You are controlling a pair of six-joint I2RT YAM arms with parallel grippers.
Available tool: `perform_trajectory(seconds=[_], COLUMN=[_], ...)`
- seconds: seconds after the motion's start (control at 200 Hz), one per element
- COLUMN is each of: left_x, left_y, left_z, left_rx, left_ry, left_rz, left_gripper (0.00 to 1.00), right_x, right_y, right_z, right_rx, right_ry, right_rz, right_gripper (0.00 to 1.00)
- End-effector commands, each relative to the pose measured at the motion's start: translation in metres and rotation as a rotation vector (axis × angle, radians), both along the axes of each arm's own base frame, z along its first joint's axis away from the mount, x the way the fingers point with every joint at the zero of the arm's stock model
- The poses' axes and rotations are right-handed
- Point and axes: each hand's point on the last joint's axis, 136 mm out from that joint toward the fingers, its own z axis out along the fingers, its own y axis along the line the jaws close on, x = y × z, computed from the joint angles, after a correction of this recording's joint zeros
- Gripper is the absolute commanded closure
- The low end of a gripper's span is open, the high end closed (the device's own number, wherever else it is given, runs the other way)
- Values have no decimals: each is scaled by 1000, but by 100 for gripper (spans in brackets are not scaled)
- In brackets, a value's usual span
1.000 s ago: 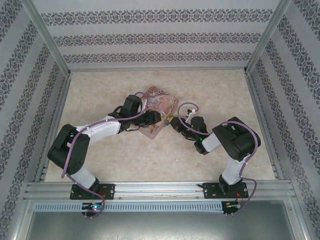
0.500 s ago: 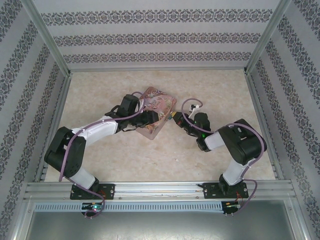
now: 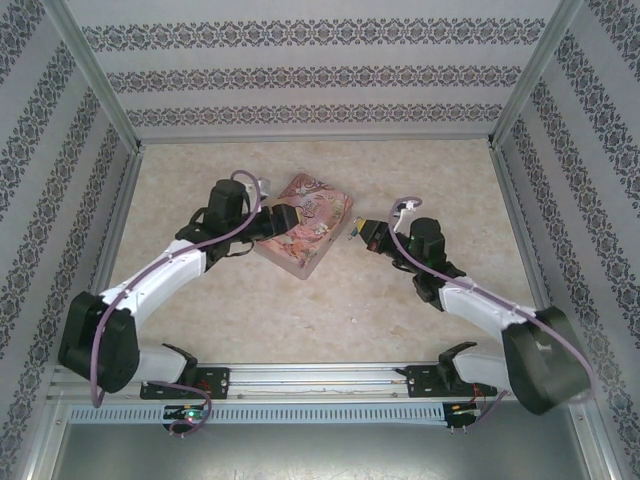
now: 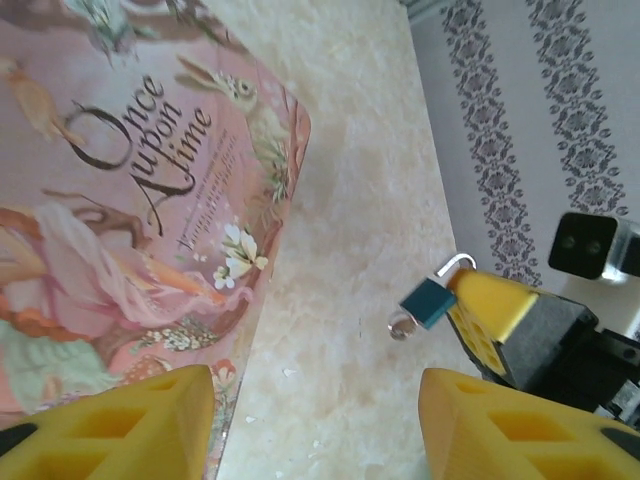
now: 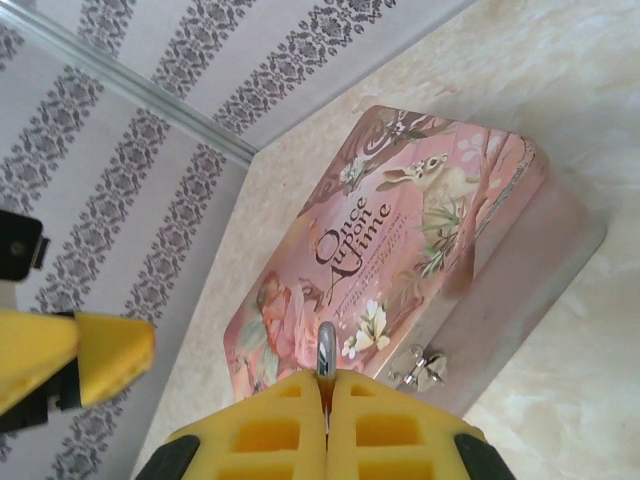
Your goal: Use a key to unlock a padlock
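Pinching the padlock (image 4: 428, 300) at its very tip, the right claw (image 4: 487, 310) shows its yellow pads pressed tight together. In its own wrist view a thin silver sliver, probably the shackle, pokes out of the seam between them. The padlock sits over bare counter (image 4: 360, 150), just beside the right-hand corner of the tin (image 4: 120, 200) and apart from it. The left claw (image 4: 315, 385) is spread wide with nothing between its fingers, poised over the tin's edge.

From the left claw the padlock lies ahead and off to the right, across a strip of counter. Its long axis slants, with the shackle end toward the right claw and the teal body jutting down and left, toward the tin and the left claw. A silver bit (image 4: 400, 325) hangs at that free end; it is too small to tell whether it is the key.

The right arm is the nearer one, since it carries the padlock. The left is the free one, and it is drawing back up and to the left, away from the padlock. A push across the axis could twist so small a lock out of its thin grip.
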Motion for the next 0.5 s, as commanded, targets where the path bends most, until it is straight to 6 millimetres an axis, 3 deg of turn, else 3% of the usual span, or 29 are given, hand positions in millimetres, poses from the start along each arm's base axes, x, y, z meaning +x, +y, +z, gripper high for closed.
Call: perform_trajectory(seconds=[0.0, 0.265, 0.495], left_x=[-2, -16, -37], left_y=[25, 65, 76], left_z=[6, 36, 35], left_rx=[51, 126, 235], left_ry=[-60, -241, -365], left_rz=[47, 145, 103], left_gripper=[42, 31, 24], right_x=[-16, -46, -72], right_y=[-5, -12, -8], right_z=[6, 29, 17], right_rx=[-118, -205, -282], right_ry=[15, 15, 78], right_rz=[57, 111, 193], right_gripper=[100, 100, 100])
